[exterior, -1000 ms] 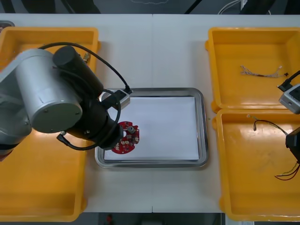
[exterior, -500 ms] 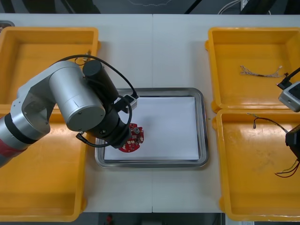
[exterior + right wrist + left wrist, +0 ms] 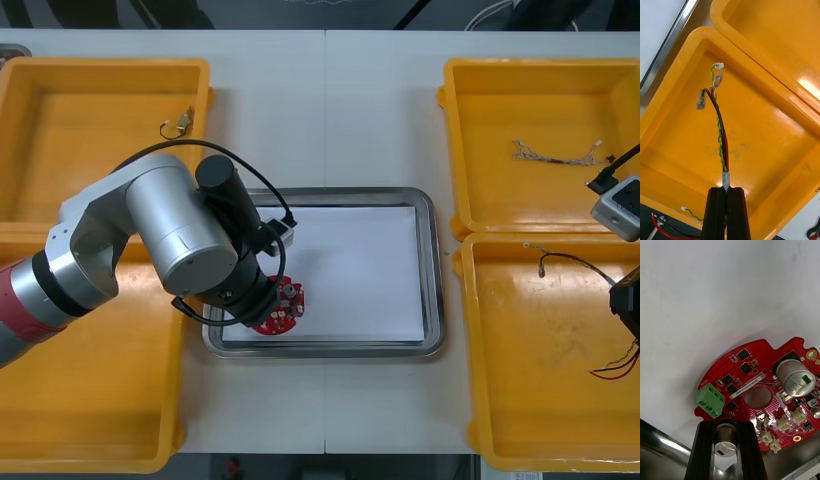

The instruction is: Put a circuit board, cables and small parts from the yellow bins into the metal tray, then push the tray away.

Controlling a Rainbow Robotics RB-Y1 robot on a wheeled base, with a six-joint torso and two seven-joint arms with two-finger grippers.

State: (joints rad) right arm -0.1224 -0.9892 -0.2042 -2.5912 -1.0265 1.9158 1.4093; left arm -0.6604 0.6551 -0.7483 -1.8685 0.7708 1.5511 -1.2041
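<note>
Your left hand (image 3: 726,428) grips the board (image 3: 767,360) by a silver can-shaped part at its edge, the fingers standing apart by that part's width. The board sits low over the white inside of the tray (image 3: 434,280), in its near left corner. Whether it already rests on the white you cannot tell. Most of the board reaches away from the fingers, toward the tray's middle, so letting go here looks likely to leave it inside the rim.

Your right hand (image 3: 726,191) is closed on a cable bundle (image 3: 719,138) of black, red and twisted yellow-green wires, pinched at a taped collar. It hangs over the near right bin (image 3: 520,380). The bundle's long axis runs straight out from the fingers, its plug ends pointing toward the tray. The tray lies to the robot's left of this hand, across the bin's wall, and this arm is the nearer one for that carry.

The red and black wires (image 3: 612,370) at the held bundle's other end hang from the right hand. The far right bin (image 3: 520,110) holds a pale twisted cable (image 3: 555,153). The far left bin (image 3: 90,130) holds a small metal part (image 3: 178,124) with a thin wire. The tray holds nothing but the board, so cables and parts are yet to go in.
</note>
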